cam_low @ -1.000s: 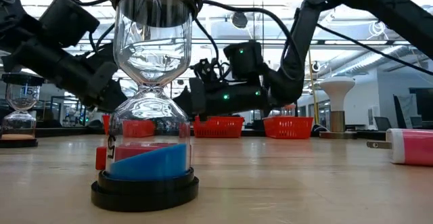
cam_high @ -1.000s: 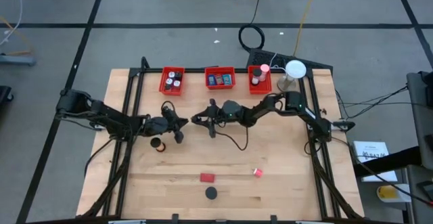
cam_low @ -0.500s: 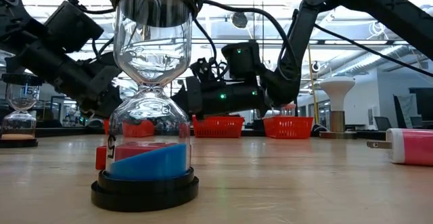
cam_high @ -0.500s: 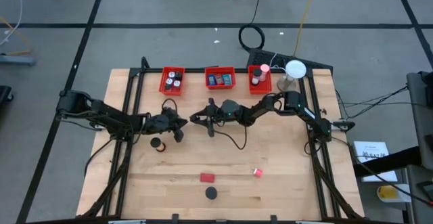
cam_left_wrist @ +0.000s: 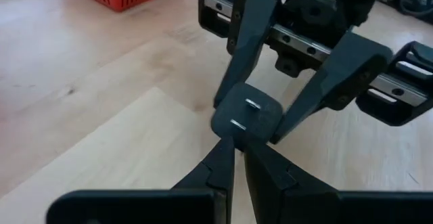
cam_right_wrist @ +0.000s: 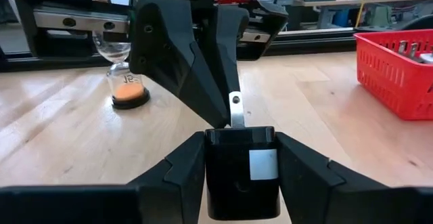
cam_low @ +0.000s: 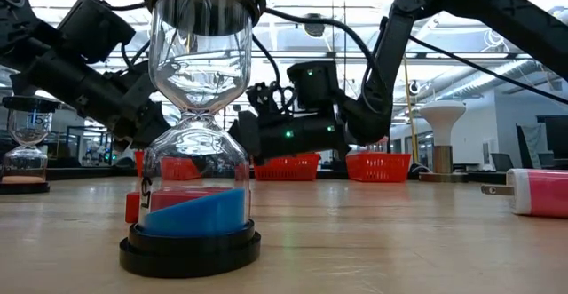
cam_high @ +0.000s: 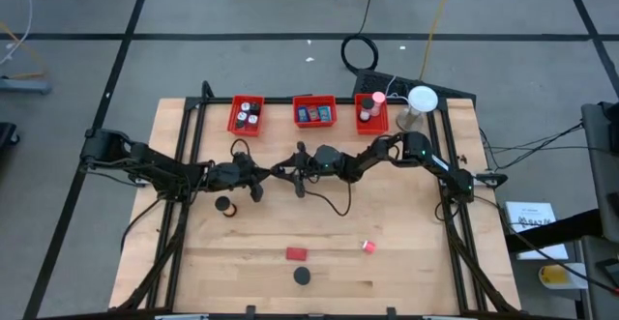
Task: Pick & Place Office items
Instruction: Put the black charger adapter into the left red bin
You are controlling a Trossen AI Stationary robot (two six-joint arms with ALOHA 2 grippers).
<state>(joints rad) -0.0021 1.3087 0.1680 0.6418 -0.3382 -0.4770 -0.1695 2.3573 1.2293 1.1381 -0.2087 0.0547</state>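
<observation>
A black plug block (cam_right_wrist: 240, 176) with metal prongs hangs above the table's middle, between my two grippers. My left gripper (cam_left_wrist: 238, 139) comes at it from the table's left and is shut just beside the block. My right gripper (cam_right_wrist: 240, 137) comes from the right and has the block's body between its fingers. In the high view the two grippers (cam_high: 263, 173) (cam_high: 282, 172) meet tip to tip. Other office items lie nearer the front edge: a red block (cam_high: 296, 254), a pink bit (cam_high: 368, 247) and a blue-sand hourglass (cam_low: 195, 152). My left gripper is shut at the edge of the block, with no prong between its two fingertips. It comes slanting down from the table's left. The block is clear of the table. My right gripper has the block's two side faces (cam_right_wrist: 210, 173) between its fingers (cam_right_wrist: 183, 173). It comes level from the table's right, along the block. The prongs point away from it, toward my left gripper. The block hangs clear of the table.
Three red bins (cam_high: 246, 114) (cam_high: 314, 111) (cam_high: 371, 113) holding small items line the far edge, and a white lamp (cam_high: 421, 100) stands at the far right. An orange-sand hourglass (cam_high: 224, 206) stands just in front of my left gripper.
The gap between the two grippers has closed: my right gripper has edged toward the table's left until the two meet at the block. My left gripper has stayed where it was and rolled slightly.
</observation>
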